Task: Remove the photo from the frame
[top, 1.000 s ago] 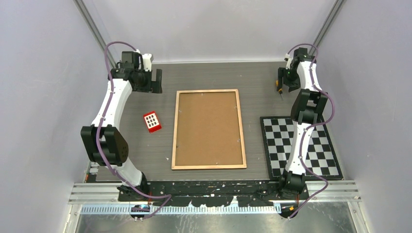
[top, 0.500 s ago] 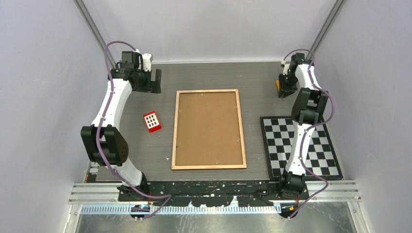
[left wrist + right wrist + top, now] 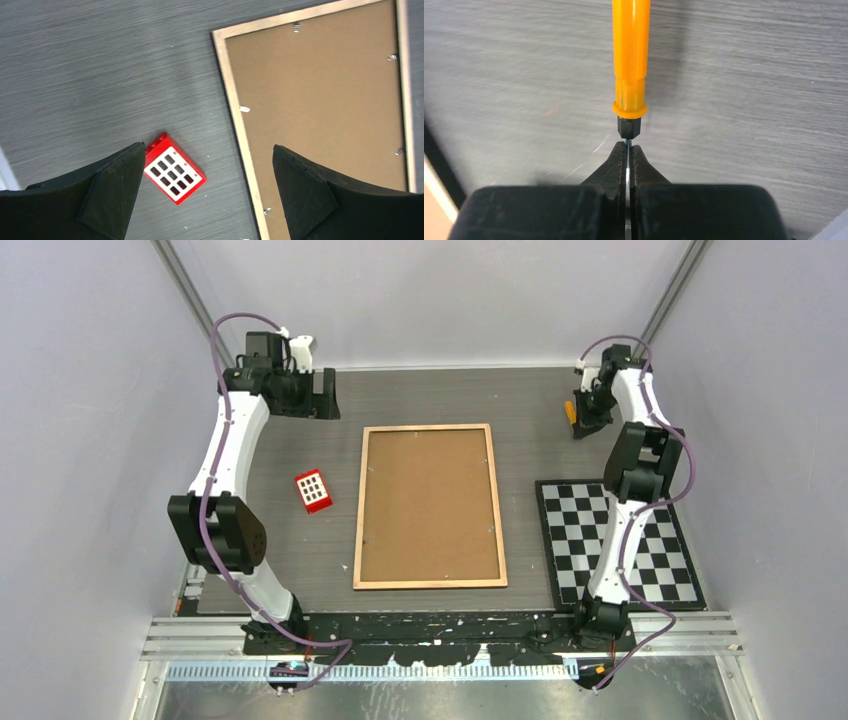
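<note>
Black fingers of the left gripper point(image 3: 208, 150) stand as wide apart as they go, holding nothing and touching nothing. It hangs over the grey table point(image 3: 520, 405) at the upper left of the top view. The right gripper point(image 3: 628, 150), at the upper right of that view, is pinched tight on the thin metal shaft of the screwdriver point(image 3: 631, 55), whose orange handle reaches out past the tips over bare table

Against a second ago, the left wrist has shifted slightly up and to the right. The right wrist has moved a little down in the top view, and its jaws, then apart, have come together. Frame, checkerboard and red block lie where they lay

Counted: one table and two arms. One frame point(image 3: 429, 506) lies flat in the centre of the top view, light wood edge and brown backing board point(image 3: 320, 100) facing up; the photo cannot be seen in any view. One black-and-white checkerboard point(image 3: 660, 550) lies at the lower right, partly under the right arm. One small red block point(image 3: 313, 491) with a white, slotted face sits just left of the frame, apart from it. One screwdriver. Five small metal tabs point(image 3: 244, 108) show along the frame's inner edge in the left wrist view
</note>
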